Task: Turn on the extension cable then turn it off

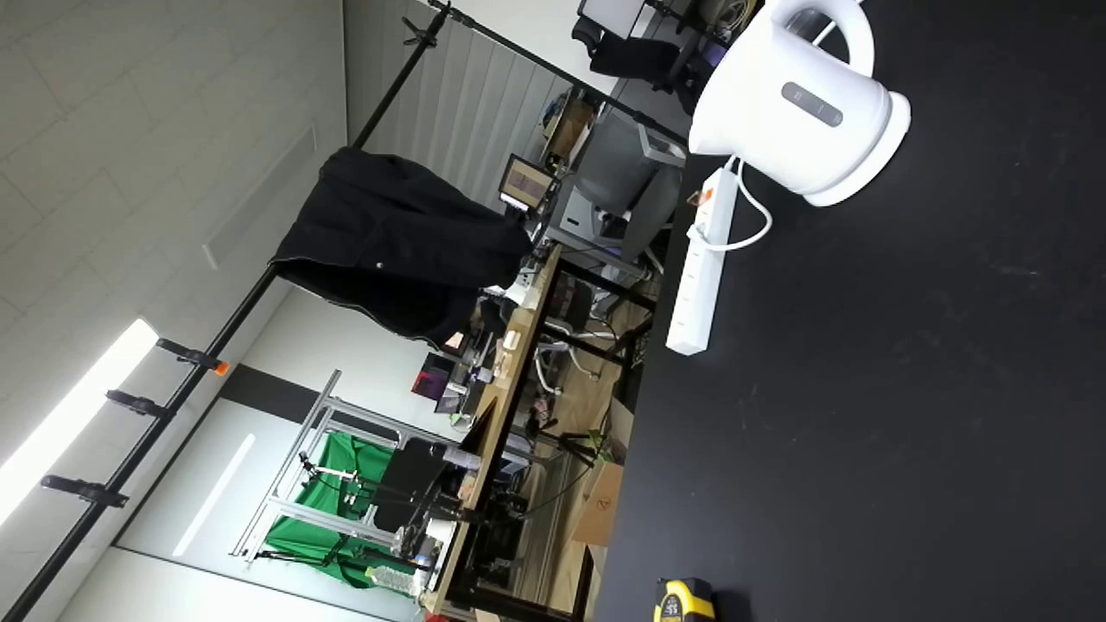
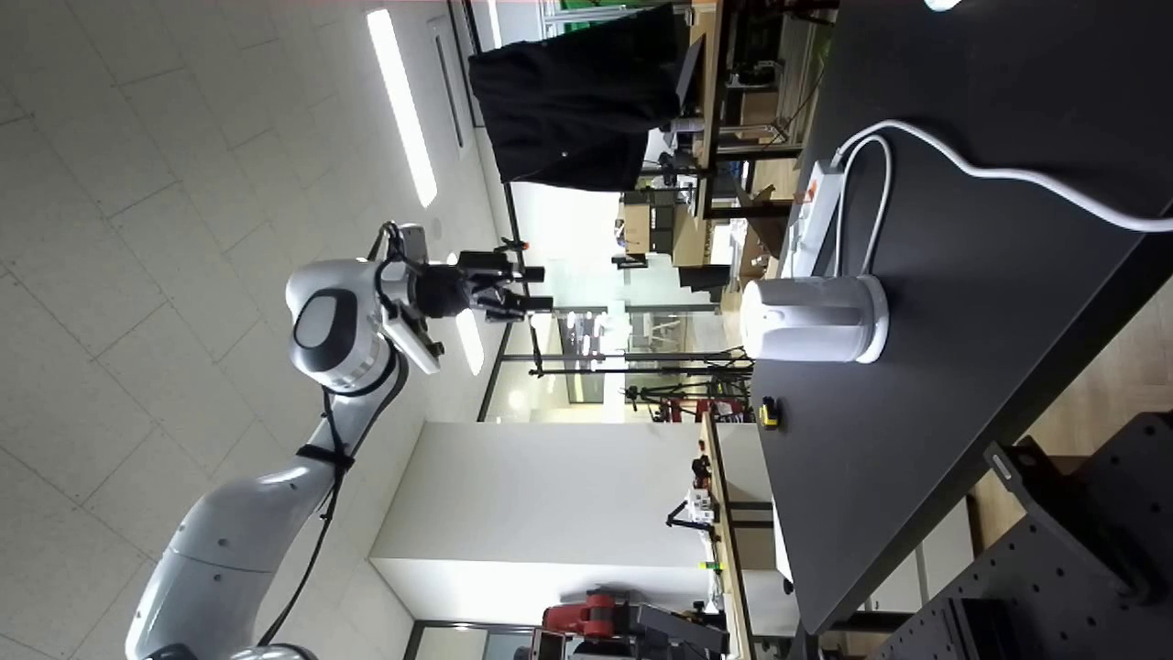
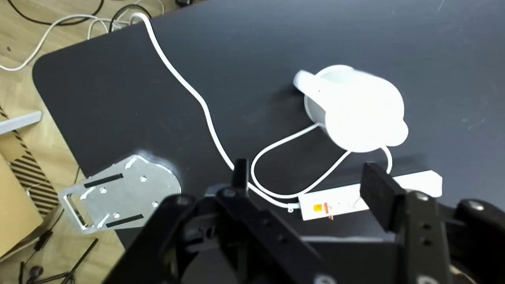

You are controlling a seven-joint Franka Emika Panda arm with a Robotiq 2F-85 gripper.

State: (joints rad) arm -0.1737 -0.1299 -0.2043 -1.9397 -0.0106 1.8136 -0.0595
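Observation:
The extension cable is a long white power strip on the black table, in both exterior views (image 1: 698, 285) (image 2: 814, 225) and in the wrist view (image 3: 339, 201). An orange switch (image 3: 318, 207) shows at its corded end. The white cord (image 3: 203, 106) runs from that end across the table. A thinner cord from the kettle reaches the strip. My gripper (image 3: 307, 177) is open and empty, its fingers wide apart. In an exterior view the gripper (image 2: 542, 289) is well above the table, apart from the strip. The right finger hides part of the strip in the wrist view.
A white kettle (image 1: 795, 104) stands close beside the strip, also in the wrist view (image 3: 363, 112). A yellow and black tape measure (image 1: 684, 602) lies on the table. A metal plate (image 3: 126, 193) sits at the table edge (image 3: 59, 106). Both exterior pictures appear turned sideways.

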